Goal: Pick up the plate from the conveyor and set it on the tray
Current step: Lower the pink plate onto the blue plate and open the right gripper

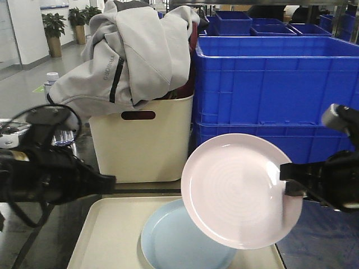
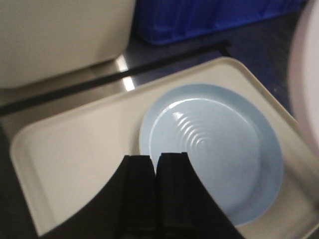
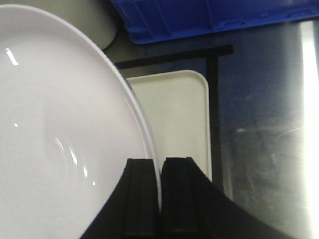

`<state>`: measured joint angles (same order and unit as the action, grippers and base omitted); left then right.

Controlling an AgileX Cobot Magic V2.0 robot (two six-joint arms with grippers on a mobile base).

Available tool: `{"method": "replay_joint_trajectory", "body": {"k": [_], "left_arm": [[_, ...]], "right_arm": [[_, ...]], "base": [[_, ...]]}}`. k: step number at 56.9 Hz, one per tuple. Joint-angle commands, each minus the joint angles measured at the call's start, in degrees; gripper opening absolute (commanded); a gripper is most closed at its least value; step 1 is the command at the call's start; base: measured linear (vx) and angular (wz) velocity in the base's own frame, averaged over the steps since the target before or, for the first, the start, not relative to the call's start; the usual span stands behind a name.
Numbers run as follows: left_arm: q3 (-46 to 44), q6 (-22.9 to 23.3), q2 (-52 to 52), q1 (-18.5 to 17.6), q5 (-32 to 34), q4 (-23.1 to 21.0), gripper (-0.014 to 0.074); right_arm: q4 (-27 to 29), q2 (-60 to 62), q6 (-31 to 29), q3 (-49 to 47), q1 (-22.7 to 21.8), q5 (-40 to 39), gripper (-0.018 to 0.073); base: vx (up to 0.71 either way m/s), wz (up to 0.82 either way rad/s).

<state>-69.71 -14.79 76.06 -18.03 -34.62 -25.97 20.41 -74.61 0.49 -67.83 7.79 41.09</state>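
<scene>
Right pincer (image 3: 159,196) clamps the glossy, ripple-ringed pale pink plate (image 3: 55,134) by its rim; left pincer (image 2: 156,194) pressed together.

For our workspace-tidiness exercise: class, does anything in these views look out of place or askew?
A grey jacket is heaped over the cream bin behind the tray, odd among dishware. The pink plate hangs tilted, pinched at its rim by the right gripper.

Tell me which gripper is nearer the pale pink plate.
Right. The right gripper clamps the rim of the pale pink plate; the left gripper hangs apart from it, by the left edge of the tray.
</scene>
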Motion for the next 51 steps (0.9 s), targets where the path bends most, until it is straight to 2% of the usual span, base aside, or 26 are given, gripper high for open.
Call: {"method": "replay_joint_trajectory", "body": {"k": [1, 9, 14, 23, 31, 39, 51], "left_arm": [[-2.0, 5.6, -5.4, 0.7, 5.2, 5.4, -0.0006], [-2.0, 9.8, -8.5, 1.0, 5.3, 10.7, -0.0006], [-2.0, 10.7, -8.9, 1.0, 5.0, 11.2, -0.0006], [-2.0, 11.0, -8.8, 1.0, 5.1, 11.2, -0.0006], [-2.0, 11.0, -8.8, 1.0, 4.8, 11.2, -0.0006], [-2.0, 11.0, -8.8, 1.0, 4.2, 11.2, -0.0006], [-2.0, 11.0, -8.8, 1.0, 4.1, 11.2, -0.0006]], "right_arm": [[7.5, -2.5, -4.2, -1.5, -0.2, -5.1, -0.001], [17.7, -8.7, -11.1, -1.5, -0.2, -5.7, -0.001], [23.2, -12.2, -15.3, -1.6, 0.0, -6.0, -0.001], [23.9, -16.6, -17.0, -1.9, 3.3, -7.6, -0.001], [25.8, -18.8, -17.0, -2.0, 3.1, -8.9, -0.001], [27.6, -19.4, -19.8, -2.0, 3.1, -9.5, 0.0002], [32.5, -19.4, -24.6, -2.0, 3.1, -9.6, 0.0139]], "base": [[0.0, 0.0], [0.0, 0.0], [0.0, 0.0], [0.0, 0.0], [0.0, 0.0], [0.0, 0.0], [0.0, 0.0]]}}
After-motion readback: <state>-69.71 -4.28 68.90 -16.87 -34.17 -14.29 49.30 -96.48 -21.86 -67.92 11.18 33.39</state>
